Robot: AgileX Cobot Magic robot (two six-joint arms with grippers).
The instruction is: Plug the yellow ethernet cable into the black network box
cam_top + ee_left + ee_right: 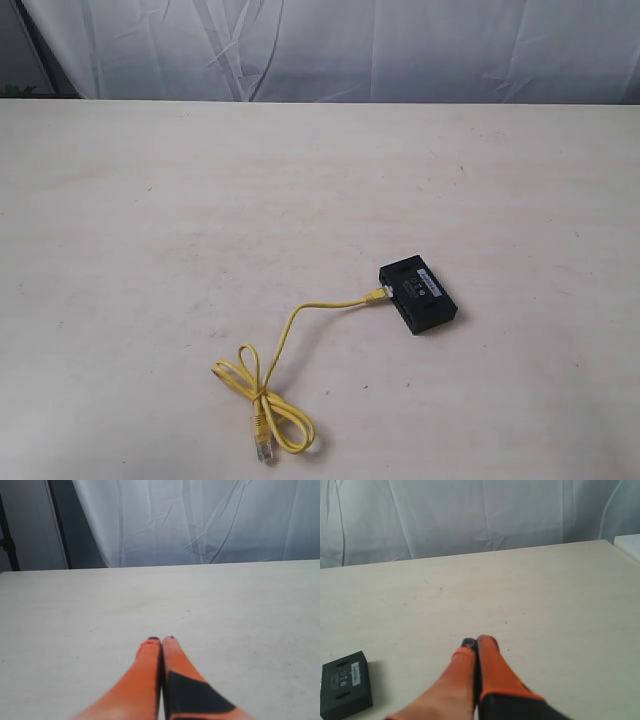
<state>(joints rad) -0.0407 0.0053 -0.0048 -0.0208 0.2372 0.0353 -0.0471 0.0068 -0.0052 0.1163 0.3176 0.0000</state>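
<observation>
Noted on the tabletop [150,200] the black network box [418,292] right of centre. Saw the yellow ethernet cable [330,303] with one plug [375,295] touching its side, seating unclear, rest coiled apart from the box. Found left gripper [161,639] and right gripper [476,641] clenched, empty. Feared a half-seated plug slipping out under coil tension. Saw no containers.

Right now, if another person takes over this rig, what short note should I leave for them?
Left hand: shut, holding nothing.
Right hand: shut, holding nothing, off to one side of the black box.
Yellow cable: one plug sits at the box's side; the rest lies coiled on the table, with the other plug loose.
Done: the plug looks inserted.
Left: check it is fully seated; the pictures cannot confirm this.
</observation>
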